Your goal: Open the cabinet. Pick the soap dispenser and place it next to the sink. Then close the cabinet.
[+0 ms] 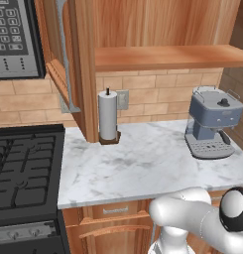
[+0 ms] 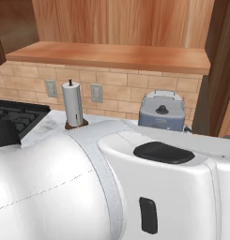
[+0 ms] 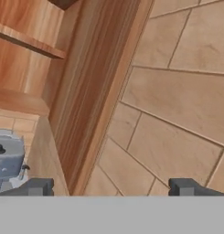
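Cabinet open, left door swung toward the stove, shelf floor bare in the left base view. Gripper spread wide, raised beside the cabinet's right edge, facing tiled wall. Coffee machine and paper towel roll on counter. Soap dispenser possibly hidden.

We see the cabinet in smooth, grained reddish wood, a glossy veined marble counter, matt brick-tile wall, and a satin grey-blue coffee machine.
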Controlling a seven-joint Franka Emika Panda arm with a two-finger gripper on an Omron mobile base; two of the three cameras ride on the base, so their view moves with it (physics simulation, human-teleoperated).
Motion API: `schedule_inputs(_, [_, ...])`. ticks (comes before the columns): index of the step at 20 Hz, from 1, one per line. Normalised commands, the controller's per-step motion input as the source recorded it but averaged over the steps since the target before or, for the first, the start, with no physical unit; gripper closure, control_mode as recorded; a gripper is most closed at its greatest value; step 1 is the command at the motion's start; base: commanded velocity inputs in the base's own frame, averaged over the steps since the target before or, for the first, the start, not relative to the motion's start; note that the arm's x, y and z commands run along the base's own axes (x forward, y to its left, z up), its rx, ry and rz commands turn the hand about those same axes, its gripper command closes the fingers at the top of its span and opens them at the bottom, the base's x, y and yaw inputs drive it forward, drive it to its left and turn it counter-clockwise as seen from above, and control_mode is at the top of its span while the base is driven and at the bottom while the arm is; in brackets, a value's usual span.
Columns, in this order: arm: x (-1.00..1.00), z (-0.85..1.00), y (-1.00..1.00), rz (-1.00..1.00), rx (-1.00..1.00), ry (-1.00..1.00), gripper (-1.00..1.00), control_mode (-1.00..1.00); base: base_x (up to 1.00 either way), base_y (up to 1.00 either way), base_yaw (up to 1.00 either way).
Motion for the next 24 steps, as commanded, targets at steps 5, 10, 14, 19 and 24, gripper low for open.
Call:
schedule_inputs(5, [0.19, 0.0, -0.05, 0.02, 0.1, -0.13, -1.0, -1.0, 0.0, 0.0, 0.0])
schedule_inputs(10, [0.18, 0.0, -0.03, 0.0, 0.09, -0.19, -1.0, -1.0, 0.0, 0.0, 0.0])
schedule_inputs(14, [0.16, 0.0, -0.04, 0.0, 0.05, -0.21, -1.0, -1.0, 0.0, 0.0, 0.0])
schedule_inputs(19, [0.27, 0.05, -0.08, 0.0, 0.08, -0.08, -1.0, -1.0, 0.0, 0.0, 0.0])
schedule_inputs(24, [0.37, 0.04, -0.13, -0.04, 0.1, -0.03, -1.0, -1.0, 0.0, 0.0, 0.0])
